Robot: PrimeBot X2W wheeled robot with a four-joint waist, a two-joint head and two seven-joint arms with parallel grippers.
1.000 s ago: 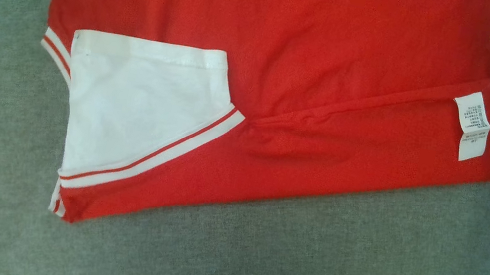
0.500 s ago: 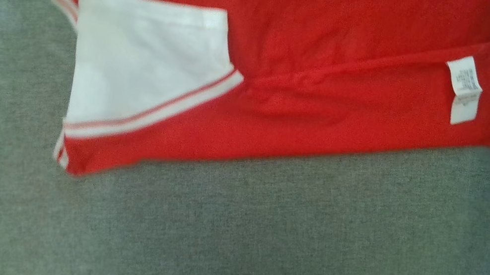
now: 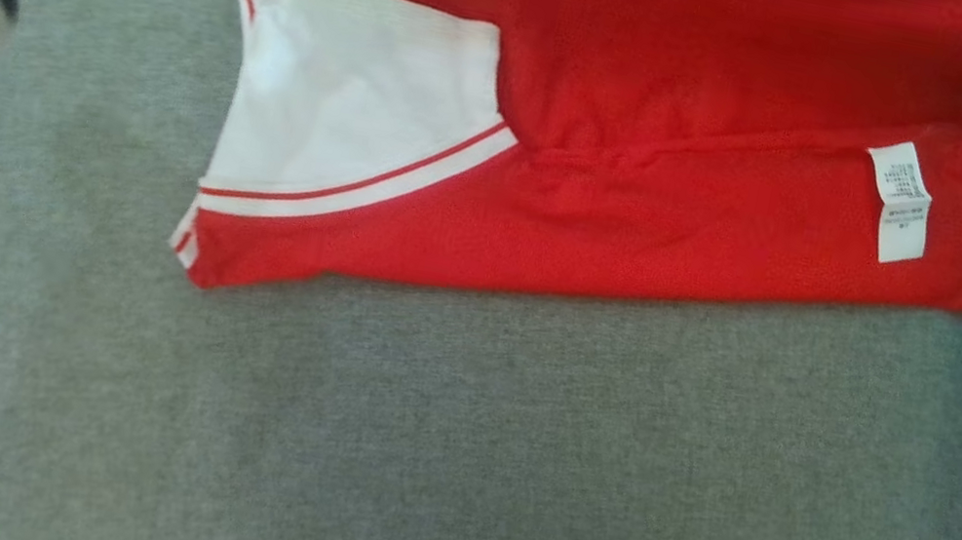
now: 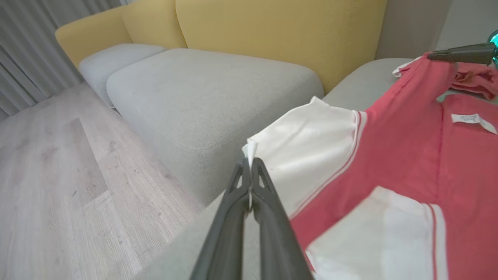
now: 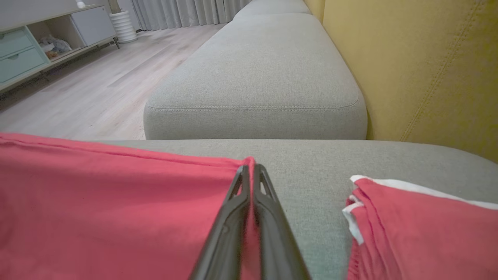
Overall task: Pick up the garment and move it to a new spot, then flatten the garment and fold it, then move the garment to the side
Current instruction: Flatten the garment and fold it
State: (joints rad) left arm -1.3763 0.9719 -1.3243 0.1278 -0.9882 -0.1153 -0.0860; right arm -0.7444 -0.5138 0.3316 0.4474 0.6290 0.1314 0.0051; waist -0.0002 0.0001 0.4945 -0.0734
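Left gripper (image 4: 249, 165): I saw both fingers pressed together on the corner of a white sleeve of the red short-sleeved garment with white, red-striped trim (image 3: 698, 219). Right gripper (image 5: 251, 170): fingers together, pinching a red hem edge. The garment lay on the grey fabric sofa cushion (image 3: 506, 463), spreading to the right of the left gripper's tips. A white sewn-in care label (image 3: 899, 200) sat on the red fold. Its print was too small for me to read. A yellow upholstered backrest (image 4: 272, 31) stood beyond the left fingers.

Soft even daylight, head view motion-blurred
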